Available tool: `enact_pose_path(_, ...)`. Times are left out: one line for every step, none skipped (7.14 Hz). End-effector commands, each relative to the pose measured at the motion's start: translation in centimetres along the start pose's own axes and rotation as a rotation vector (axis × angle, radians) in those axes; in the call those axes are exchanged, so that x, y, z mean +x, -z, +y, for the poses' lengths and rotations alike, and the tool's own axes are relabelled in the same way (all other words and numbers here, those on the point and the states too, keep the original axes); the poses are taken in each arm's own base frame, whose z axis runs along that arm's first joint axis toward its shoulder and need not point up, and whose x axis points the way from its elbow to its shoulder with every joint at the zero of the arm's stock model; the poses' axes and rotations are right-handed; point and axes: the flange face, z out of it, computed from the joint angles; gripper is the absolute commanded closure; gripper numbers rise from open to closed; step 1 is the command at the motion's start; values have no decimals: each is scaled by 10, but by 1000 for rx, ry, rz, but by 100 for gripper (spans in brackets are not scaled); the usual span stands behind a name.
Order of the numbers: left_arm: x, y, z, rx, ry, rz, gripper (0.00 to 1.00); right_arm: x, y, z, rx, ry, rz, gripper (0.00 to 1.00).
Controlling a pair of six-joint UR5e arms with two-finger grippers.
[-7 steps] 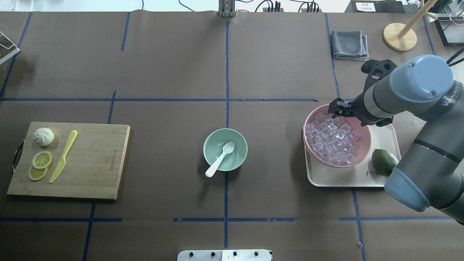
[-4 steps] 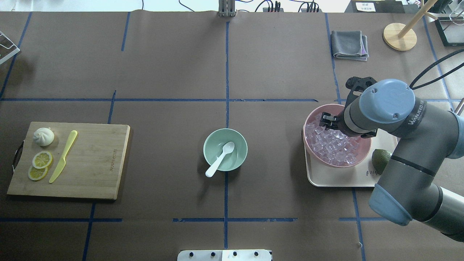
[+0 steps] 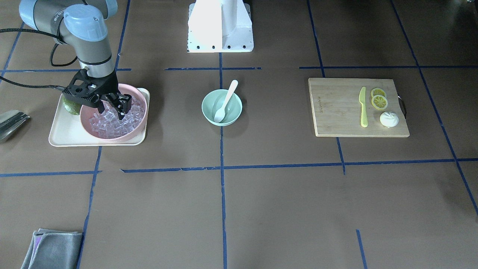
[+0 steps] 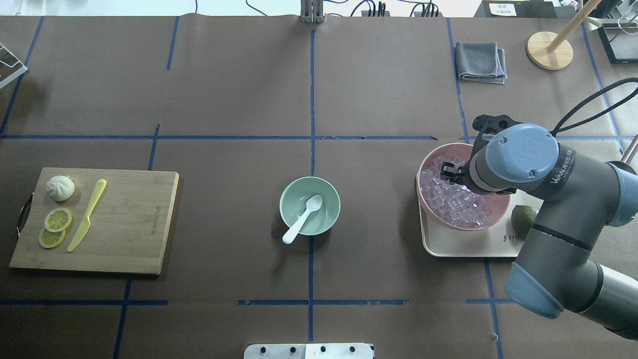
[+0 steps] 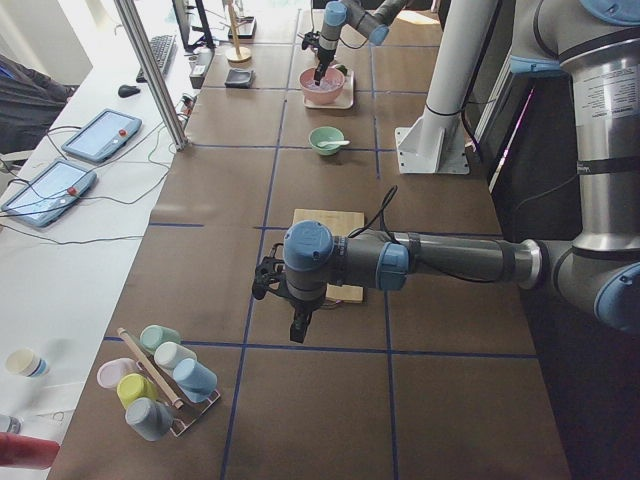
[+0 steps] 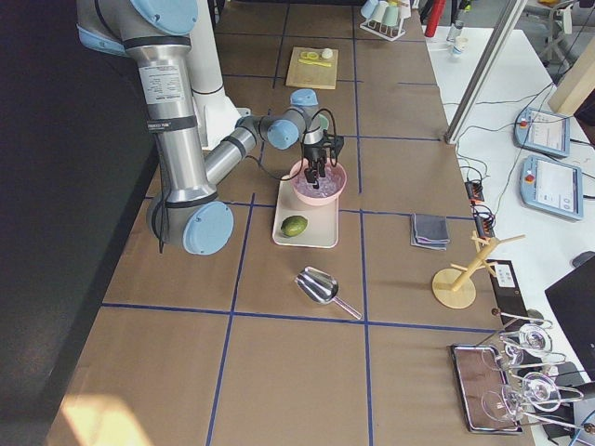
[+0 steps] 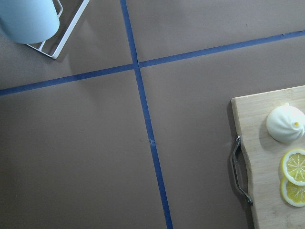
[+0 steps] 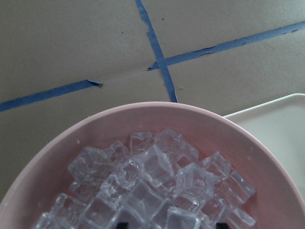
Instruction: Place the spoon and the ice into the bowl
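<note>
The white spoon point(image 4: 302, 218) lies with its scoop in the mint-green bowl point(image 4: 282, 204) at mid-table, its handle out over the rim; both show in the front view, spoon point(image 3: 225, 101) and bowl point(image 3: 204, 107). Ice cubes point(image 4: 456, 200) fill the pink bowl point(image 4: 419, 187) on the right. My right gripper point(image 3: 112, 110) is open, its fingers down among the ice point(image 8: 152, 179). In the overhead view the right gripper point(image 4: 451, 172) is over the pink bowl's far half. My left gripper point(image 5: 300, 325) hangs by the cutting board's outer end; I cannot tell whether it is open.
The pink bowl stands on a cream tray point(image 4: 468, 248) beside a green avocado point(image 4: 523, 219). A cutting board point(image 4: 129, 224) at left carries a yellow-green knife point(image 4: 87, 215), lemon slices and a white bun point(image 4: 60, 188). A grey cloth point(image 4: 481, 61) and metal scoop point(image 6: 321, 286) lie beyond the tray.
My right arm has swung in over the pink bowl and the gripper has moved from the bowl's far rim down into the ice. Spoon and mint bowl have not moved.
</note>
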Motion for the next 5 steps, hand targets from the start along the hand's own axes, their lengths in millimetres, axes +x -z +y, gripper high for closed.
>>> enact_pose_path(0, -1, 0, -2, -1, 0, 0, 1, -7, 0, 1, 1, 14, 53)
enact_pose_path(0, -1, 0, -3, 0, -1, 0, 0, -7, 0, 1, 0, 13, 80)
enact_pose_path(-1, -1, 0, -4, 1, -1, 0, 0, -6, 0, 6, 0, 11, 93)
enact_pose_path(-1, -1, 0, -4, 1, -1, 0, -1, -5, -1, 8, 4, 8, 95)
enact_pose_path(-1, -1, 0, -4, 1, -1, 0, -4, -1, -1, 10, 4, -1, 96)
